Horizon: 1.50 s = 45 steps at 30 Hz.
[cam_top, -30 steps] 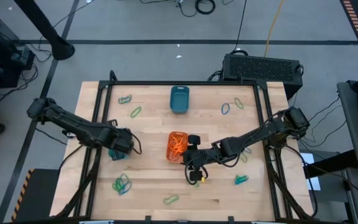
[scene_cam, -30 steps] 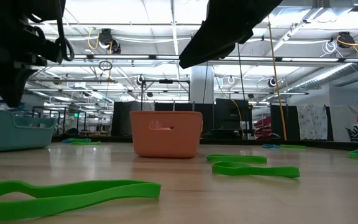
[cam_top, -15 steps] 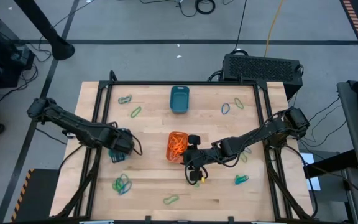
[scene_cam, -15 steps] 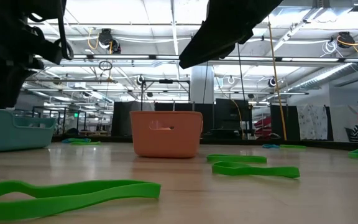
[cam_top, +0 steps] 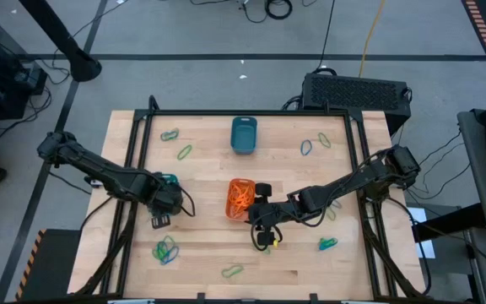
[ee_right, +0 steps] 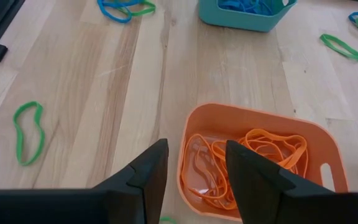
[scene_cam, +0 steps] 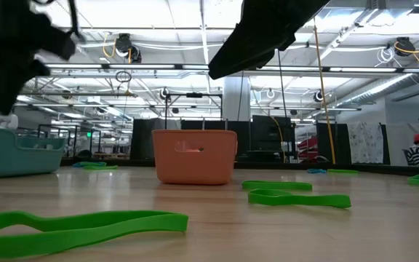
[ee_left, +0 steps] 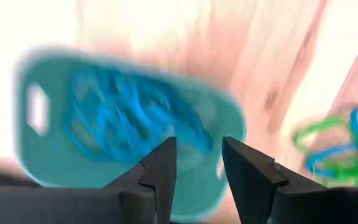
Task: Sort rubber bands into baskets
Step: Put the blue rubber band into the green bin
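The left arm covers most of the turquoise basket from above, while the left gripper hangs released over its blurred blue bands. On the wooden worktop, loose rubber bands lie scattered. The right gripper, released, hovers at the orange basket.
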Each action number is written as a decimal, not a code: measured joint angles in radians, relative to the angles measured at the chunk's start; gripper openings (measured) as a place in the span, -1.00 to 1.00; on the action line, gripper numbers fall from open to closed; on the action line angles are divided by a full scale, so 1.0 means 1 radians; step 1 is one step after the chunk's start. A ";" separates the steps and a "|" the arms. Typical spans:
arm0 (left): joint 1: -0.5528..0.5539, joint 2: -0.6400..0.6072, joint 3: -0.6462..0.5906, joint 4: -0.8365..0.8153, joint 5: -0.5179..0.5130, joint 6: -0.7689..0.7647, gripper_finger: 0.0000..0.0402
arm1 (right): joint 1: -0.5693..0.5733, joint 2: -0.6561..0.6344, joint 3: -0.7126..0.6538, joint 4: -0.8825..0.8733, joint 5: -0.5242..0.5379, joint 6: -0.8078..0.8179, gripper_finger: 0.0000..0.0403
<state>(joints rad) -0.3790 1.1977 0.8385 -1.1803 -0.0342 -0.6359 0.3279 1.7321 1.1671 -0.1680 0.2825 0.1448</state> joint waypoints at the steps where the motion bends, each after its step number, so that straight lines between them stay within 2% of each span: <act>1: -0.004 -0.005 0.019 0.007 -0.041 0.020 -0.32 | 0.000 0.000 0.000 0.000 0.000 0.000 -0.24; 7: 0.028 -0.070 0.093 0.111 -0.356 0.179 -0.32 | 0.000 0.000 0.000 0.000 0.003 -0.022 -0.24; 10: 0.131 -0.095 0.095 0.126 -0.422 0.237 -0.32 | 0.000 0.000 0.000 -0.012 0.008 -0.054 -0.24; 13: 0.278 -0.102 0.095 0.130 -0.427 0.309 -0.32 | 0.000 -0.003 0.000 -0.077 0.049 -0.070 -0.24; 16: 0.436 -0.102 0.094 0.174 -0.371 0.445 -0.32 | -0.006 -0.014 0.000 -0.203 0.125 -0.071 -0.24; 20: 0.652 -0.102 0.094 0.279 -0.210 0.614 -0.32 | -0.055 -0.053 0.000 -0.406 0.249 -0.016 -0.24; 23: 0.787 -0.102 0.094 0.363 -0.105 0.671 -0.32 | -0.133 -0.106 0.001 -0.593 0.223 0.079 -0.24; 26: 0.868 -0.102 0.094 0.431 -0.007 0.677 -0.32 | -0.234 -0.145 0.001 -0.782 0.149 0.149 -0.24; 29: 0.893 -0.102 0.093 0.505 0.079 0.708 -0.32 | -0.345 -0.154 -0.006 -0.889 0.012 0.151 -0.24; 31: 0.894 -0.113 0.071 0.588 0.133 0.747 -0.32 | -0.408 -0.154 -0.023 -0.900 -0.040 0.092 -0.24; 35: 0.896 -0.150 -0.046 0.860 0.206 0.780 -0.32 | -0.526 -0.154 -0.076 -0.841 -0.054 -0.060 -0.24; 40: 0.893 -0.172 -0.221 1.209 0.246 0.722 -0.32 | -0.665 -0.154 -0.130 -0.777 -0.055 -0.252 -0.24; 45: 0.859 -0.172 -0.328 1.507 0.358 0.675 -0.32 | -0.793 -0.120 -0.144 -0.736 -0.141 -0.421 -0.24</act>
<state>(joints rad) 0.4796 1.0260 0.5102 0.3263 0.3240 0.0392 -0.4649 1.6124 1.0231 -0.9037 0.1413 -0.2767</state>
